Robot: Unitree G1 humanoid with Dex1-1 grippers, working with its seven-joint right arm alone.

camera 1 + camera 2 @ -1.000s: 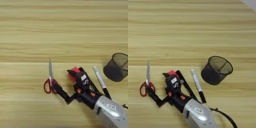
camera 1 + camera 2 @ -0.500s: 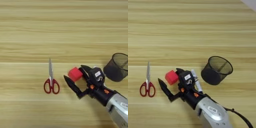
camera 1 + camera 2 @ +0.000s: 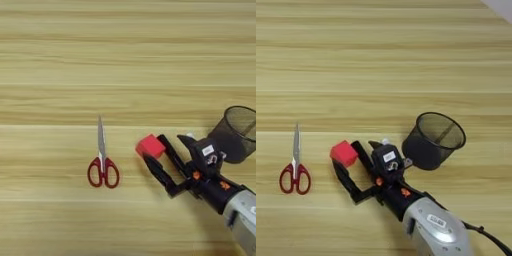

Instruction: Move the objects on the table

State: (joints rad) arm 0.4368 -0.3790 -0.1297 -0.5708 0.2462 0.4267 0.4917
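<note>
A small red cube (image 3: 149,145) lies on the wood table (image 3: 125,65), right of centre. My right gripper (image 3: 154,149) reaches in from the lower right, open, its two black fingers (image 3: 347,179) spread in a V. The cube (image 3: 343,153) sits at the near finger's tip, the other finger off to the right, beyond a black pen; whether the near one touches it I cannot tell. Red-handled scissors (image 3: 102,165) lie flat to the left, blades pointing away from me, well apart from the gripper (image 3: 346,155). A small white end (image 3: 385,142) peeks out behind the gripper's body.
A black mesh cup (image 3: 434,140) stands upright just right of the gripper, close to the silver forearm (image 3: 438,231). In the left eye view the cup (image 3: 238,134) is cut by the right edge. Bare wood stretches across the far half of the table.
The gripper has drawn back to the right, away from the scissors, uncovering the cube, which now sits at its near fingertip. Cube, scissors and cup have stayed in place.
</note>
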